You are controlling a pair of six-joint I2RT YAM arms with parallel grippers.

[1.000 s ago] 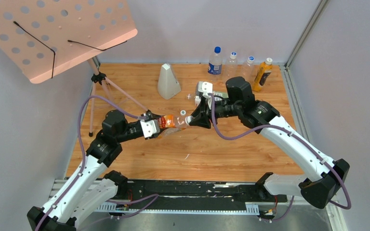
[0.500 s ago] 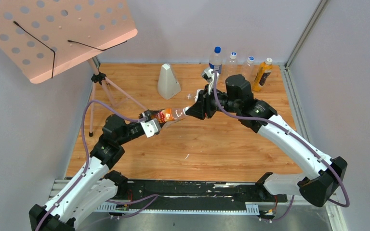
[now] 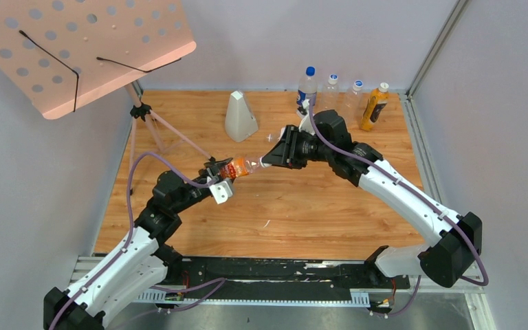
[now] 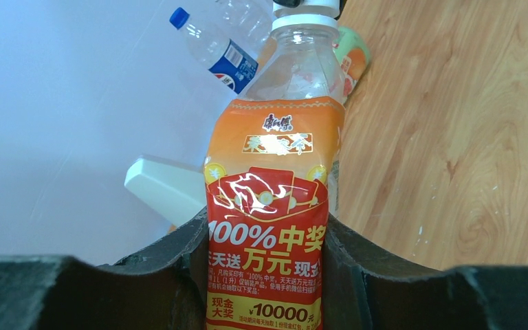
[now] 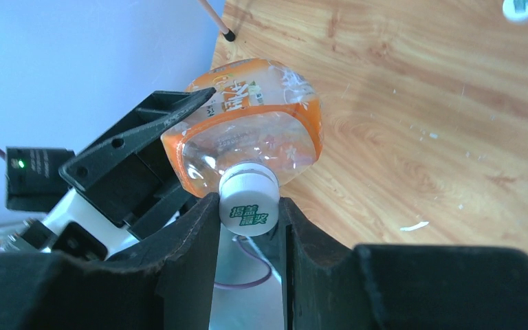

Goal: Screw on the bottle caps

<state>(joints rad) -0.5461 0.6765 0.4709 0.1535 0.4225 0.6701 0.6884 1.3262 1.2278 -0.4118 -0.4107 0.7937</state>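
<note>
Capping of the small orange-labelled bottle [image 4: 268,206] is the step in hand. Left jaws are clenched on its labelled body, one on either side, holding it off the tabletop [image 3: 302,213] with the neck pointing away from them toward the right arm. Right jaws are pinched on the white screw cap [image 5: 249,203], which sits on the bottle's mouth squarely between them. The cap looks level on the neck, but how far it is threaded cannot be told. The next move, as I judge it, calls for the right wrist to twist the cap while the left jaws keep the bottle from turning. A second white cap [image 5: 526,7] lies on the tabletop, well apart from the right jaws.
</note>
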